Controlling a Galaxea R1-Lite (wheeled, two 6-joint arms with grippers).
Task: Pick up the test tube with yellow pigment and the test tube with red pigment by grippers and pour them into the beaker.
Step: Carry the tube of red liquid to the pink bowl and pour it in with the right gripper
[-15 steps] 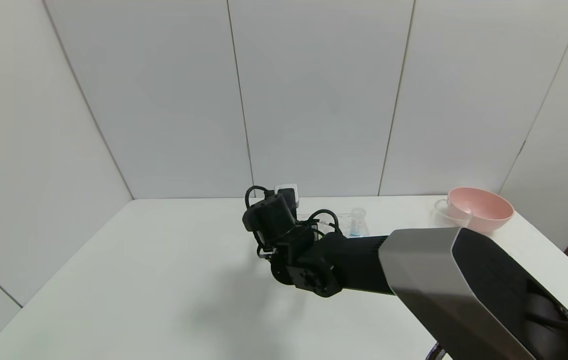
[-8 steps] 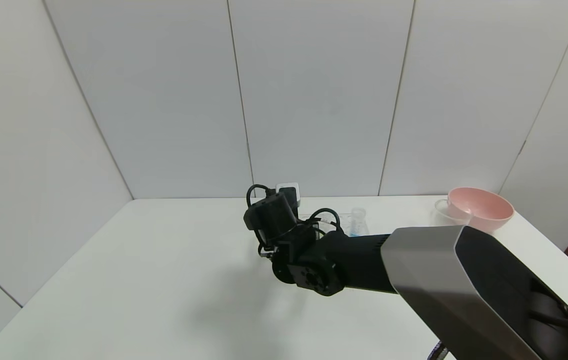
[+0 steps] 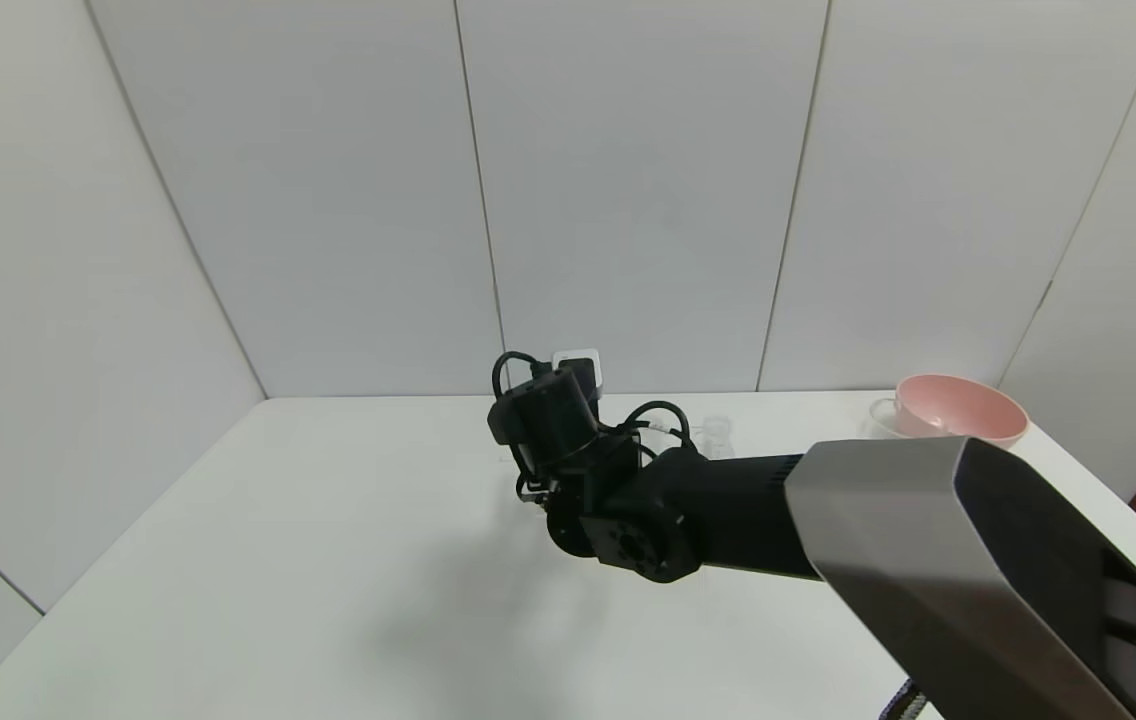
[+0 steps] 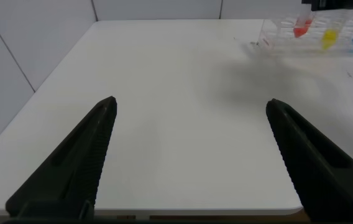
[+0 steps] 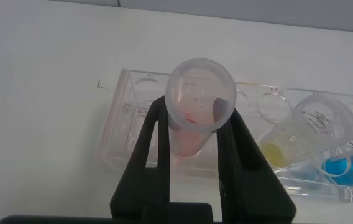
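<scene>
In the right wrist view my right gripper (image 5: 196,113) is shut on the test tube with red pigment (image 5: 192,134), held just below its rimmed mouth, above the end of the clear rack (image 5: 119,127). The test tube with yellow pigment (image 5: 277,152) stands in the rack beside it, with a blue-tipped tube (image 5: 344,168) beyond. In the head view the right wrist (image 3: 553,420) hides the gripper's fingers and most of the rack. The clear beaker (image 3: 888,414) stands by the pink bowl. My left gripper (image 4: 190,106) is open and empty over bare table near the front edge.
The pink bowl (image 3: 960,410) sits at the table's far right corner. White wall panels close the table's back and left side. From the left wrist view the rack (image 4: 276,38) shows far off, with the red (image 4: 300,28), yellow (image 4: 330,38) and blue tips.
My right arm and wrist have risen a little over the rack and now cover more of it in the head view. The bowl and beaker have not moved.
</scene>
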